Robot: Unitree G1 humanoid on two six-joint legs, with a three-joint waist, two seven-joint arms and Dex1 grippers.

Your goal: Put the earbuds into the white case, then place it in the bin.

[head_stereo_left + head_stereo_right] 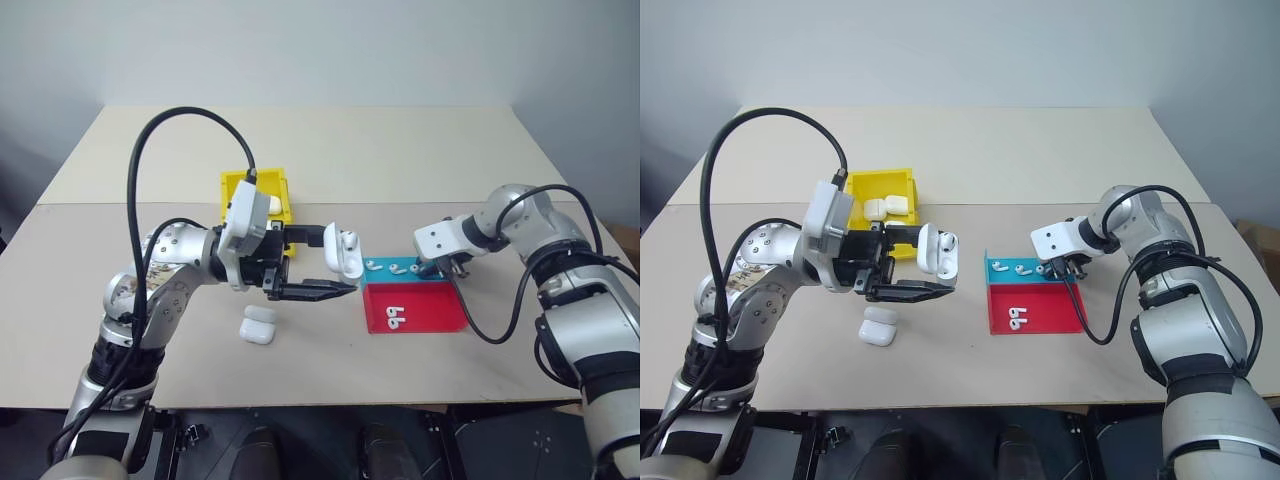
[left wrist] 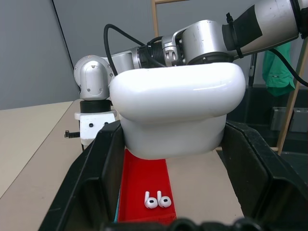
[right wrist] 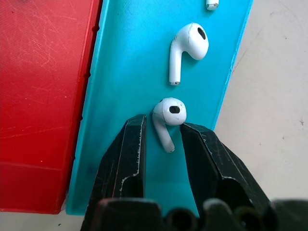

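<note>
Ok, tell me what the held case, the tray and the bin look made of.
Case: glossy white hard plastic, judging by the sharp highlights. Tray: red and teal plastic, probably; the red half shows fine scratches. Bin: bright yellow plastic, likely moulded, with thin raised walls.
</note>
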